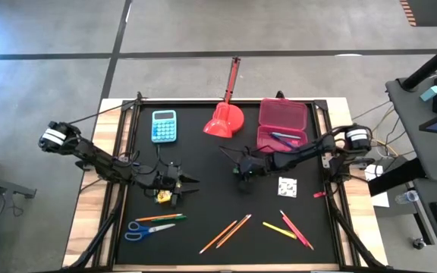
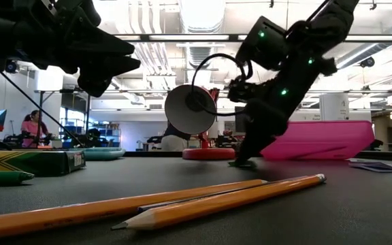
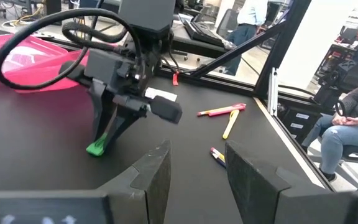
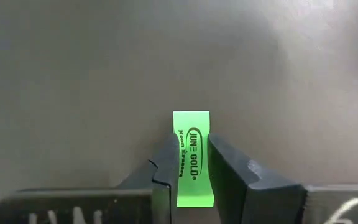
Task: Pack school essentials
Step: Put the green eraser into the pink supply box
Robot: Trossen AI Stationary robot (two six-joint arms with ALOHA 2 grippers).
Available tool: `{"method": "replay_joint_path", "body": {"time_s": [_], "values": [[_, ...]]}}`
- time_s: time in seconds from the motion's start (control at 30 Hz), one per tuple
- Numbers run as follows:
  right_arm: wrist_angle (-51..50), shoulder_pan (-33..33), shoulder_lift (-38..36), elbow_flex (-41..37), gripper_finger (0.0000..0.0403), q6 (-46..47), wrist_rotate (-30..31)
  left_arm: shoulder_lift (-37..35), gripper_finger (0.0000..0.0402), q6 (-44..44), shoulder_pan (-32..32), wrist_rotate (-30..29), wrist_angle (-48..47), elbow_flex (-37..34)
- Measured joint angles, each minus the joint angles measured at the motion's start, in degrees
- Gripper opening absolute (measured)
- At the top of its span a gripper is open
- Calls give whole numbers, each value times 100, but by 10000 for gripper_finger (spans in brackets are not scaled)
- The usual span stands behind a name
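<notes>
Green eraser — between right gripper fingers

The whole table is seen from overhead; it is viewed level from its surface; close wrist views share the green eraser.

Bright ceiling lights glare overhead; near pencils blur.

Bare black mat lies open between the arms; pencils crowd its near edge.
</notes>
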Motion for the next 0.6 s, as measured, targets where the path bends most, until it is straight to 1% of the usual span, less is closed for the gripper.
{"method": "replay_joint_path", "body": {"time_s": [0.3, 0.37, 0.47, 0.6], "values": [[-1189, -37, -999, 80, 61, -83, 107, 1, 134, 3, 4, 0, -1, -49], [-1486, -49, -1281, 80, 61, -102, 309, 1, 134, 4, 4, 0, -2, -51], [-1979, -125, -1707, 82, 61, -143, 767, 1, 134, 4, 4, 0, -1, -54], [-2396, -359, -2258, 82, 61, -143, 1215, 1, 134, 7, 4, 0, 12, -62]]}}
